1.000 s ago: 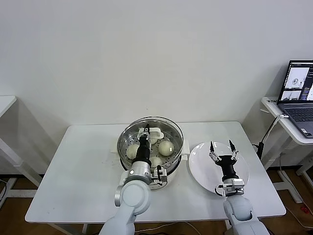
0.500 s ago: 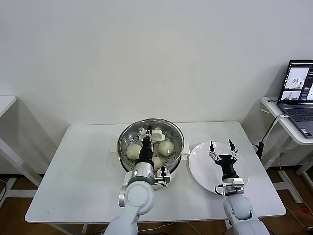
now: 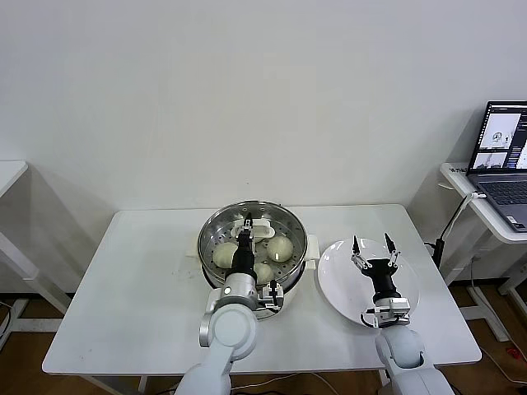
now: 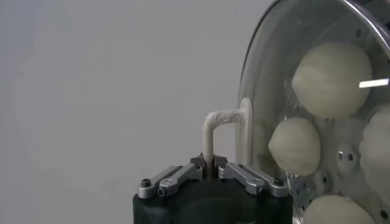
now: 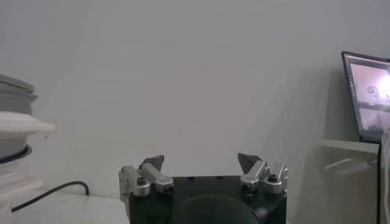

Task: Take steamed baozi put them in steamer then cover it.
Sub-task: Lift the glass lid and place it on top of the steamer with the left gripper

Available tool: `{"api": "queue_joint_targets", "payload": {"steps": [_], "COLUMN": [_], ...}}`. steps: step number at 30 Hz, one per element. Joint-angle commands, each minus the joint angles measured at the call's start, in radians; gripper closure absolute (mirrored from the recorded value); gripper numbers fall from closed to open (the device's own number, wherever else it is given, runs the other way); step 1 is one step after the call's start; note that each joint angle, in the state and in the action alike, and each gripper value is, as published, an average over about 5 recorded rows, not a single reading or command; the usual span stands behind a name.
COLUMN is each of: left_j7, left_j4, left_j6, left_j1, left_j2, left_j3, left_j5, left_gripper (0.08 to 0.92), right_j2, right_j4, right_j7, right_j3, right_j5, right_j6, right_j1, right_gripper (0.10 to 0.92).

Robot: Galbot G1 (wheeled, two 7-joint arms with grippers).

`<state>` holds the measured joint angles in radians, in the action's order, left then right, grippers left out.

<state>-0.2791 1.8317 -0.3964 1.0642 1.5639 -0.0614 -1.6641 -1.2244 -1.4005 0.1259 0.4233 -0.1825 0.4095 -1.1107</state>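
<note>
The left gripper (image 3: 245, 230) is closed on the white handle of the cover (image 4: 226, 125), the handle being pinched between its fingers (image 4: 178, 176) in the left wrist view, and it is held over the middle of the steamer (image 3: 216, 227). The cover is seen lying across the steamer's mouth, its metal rim roughly matched to the pot's rim (whether it is fully seated cannot be told). Through the glass the steamed baozi (image 3: 281, 248) are seen on the perforated tray: from the gripper, one lies at about 4 o'clock, one (image 3: 224, 254) at about 8 o'clock and a third (image 3: 263, 271) at about 5 o'clock nearer the robot, while a fourth is largely hidden by the arm. The steamer is set near the centre of the white table (image 3: 132, 288). At 3 o'clock from the steamer, just beside its side handle, a white plate (image 3: 338, 284) is found, and above it the right gripper (image 3: 370, 247) is held with its fingers spread apart and nothing between them. At the far 3 o'clock edge a laptop (image 3: 504, 152) is placed on a separate desk.
</note>
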Motion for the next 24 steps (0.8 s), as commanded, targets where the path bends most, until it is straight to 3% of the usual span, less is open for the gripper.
{"api": "queue_joint_targets", "payload": {"steps": [1,24], "left_j7": [0.005,0.019], "left_j4": [-0.01,-0.019], "left_j6": [0.002,0.013], "left_j1": [0.002,0.013], "left_j2": [0.005,0.013], "left_j3": [-0.002,-0.021], "left_j5": [-0.01,-0.018], "left_gripper": [0.814,0.814], "right_j2": [0.0,0.0], "right_j4": [0.0,0.0], "right_j7": [0.001,0.001], "right_j3": [0.0,-0.001], "right_j5": [0.001,0.004], "right_j6": [0.0,0.003], "right_j1": [0.0,0.001], "right_gripper": [0.203,0.203]}}
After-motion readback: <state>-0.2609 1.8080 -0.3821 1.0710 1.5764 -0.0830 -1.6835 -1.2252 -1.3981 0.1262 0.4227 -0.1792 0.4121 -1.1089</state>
